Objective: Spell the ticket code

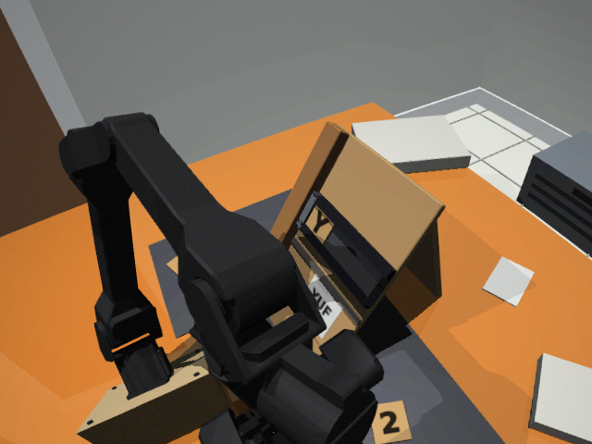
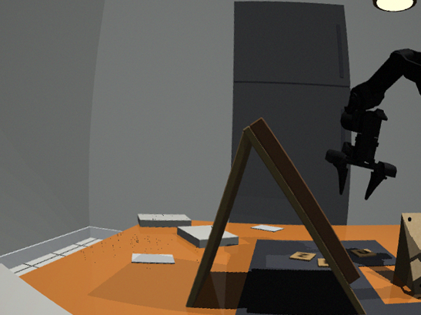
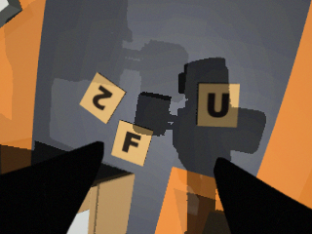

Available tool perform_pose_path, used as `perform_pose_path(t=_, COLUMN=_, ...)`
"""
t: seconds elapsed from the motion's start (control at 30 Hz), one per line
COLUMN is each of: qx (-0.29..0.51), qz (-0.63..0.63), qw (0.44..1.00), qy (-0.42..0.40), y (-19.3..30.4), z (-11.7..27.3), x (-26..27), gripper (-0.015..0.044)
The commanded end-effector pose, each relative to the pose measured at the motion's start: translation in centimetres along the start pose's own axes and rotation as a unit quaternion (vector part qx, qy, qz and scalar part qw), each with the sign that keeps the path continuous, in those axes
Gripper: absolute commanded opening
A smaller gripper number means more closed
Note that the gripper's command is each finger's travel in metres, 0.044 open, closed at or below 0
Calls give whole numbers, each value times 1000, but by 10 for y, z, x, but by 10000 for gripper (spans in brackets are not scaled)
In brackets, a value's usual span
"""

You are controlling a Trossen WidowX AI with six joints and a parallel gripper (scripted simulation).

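A sloped tan wooden board [image 1: 382, 191] [image 2: 216, 227] [image 3: 114, 200] stands on the orange counter [image 1: 477, 229] [image 2: 118, 284] [image 3: 290, 97], its white paper ticket [image 1: 333, 313] [image 3: 80, 223] reading YUF below the black letter rail [image 1: 356, 233]. From where I stand, the pale wooden Y tile [image 1: 319, 223] sits at the rail's left end, which is where the code's first letter belongs, with room to its right for two more. That makes U the sensible next choice, since putting F in first would spoil the order. The square wooden U tile [image 2: 361, 252] [image 3: 218, 104] lies flat on the dark grey mat [image 1: 406, 363] [image 2: 270, 247] [image 3: 161, 19], its letter upright in the wrist view. The black gripper [image 1: 255, 425] [image 2: 353, 196] [image 3: 160, 156] hangs above the counter, fingers wide apart with nothing between them, probably so they can straddle a tile. It looks to need shifting to bring U between the tips. The wooden F tile [image 2: 323, 262] [image 3: 132, 142] lies near the tan 2 tile [image 1: 391, 422] [image 2: 303, 256] [image 3: 102, 97], which the code doesn't need; a careless sweep could disturb both.
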State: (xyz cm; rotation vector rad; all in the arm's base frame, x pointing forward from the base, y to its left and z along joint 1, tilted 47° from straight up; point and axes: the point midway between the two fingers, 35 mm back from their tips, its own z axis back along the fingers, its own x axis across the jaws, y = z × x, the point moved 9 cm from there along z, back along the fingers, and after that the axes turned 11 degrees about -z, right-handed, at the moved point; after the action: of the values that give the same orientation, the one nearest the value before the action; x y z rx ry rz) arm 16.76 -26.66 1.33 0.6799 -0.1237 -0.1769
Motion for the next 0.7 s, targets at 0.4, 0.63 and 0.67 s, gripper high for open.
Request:
perform_pose_path(t=0.4, qx=57, qz=76, qw=991, qy=95, y=-40, z=-98, x=-41, gripper=340)
perform_pose_path(t=0.63, qx=57, qz=76, qw=991, qy=95, y=-38, z=-125, x=-47, gripper=340)
perform_pose_path(t=0.67, qx=57, qz=76, qw=991, qy=95, y=-37, z=-129, x=-48, gripper=340)
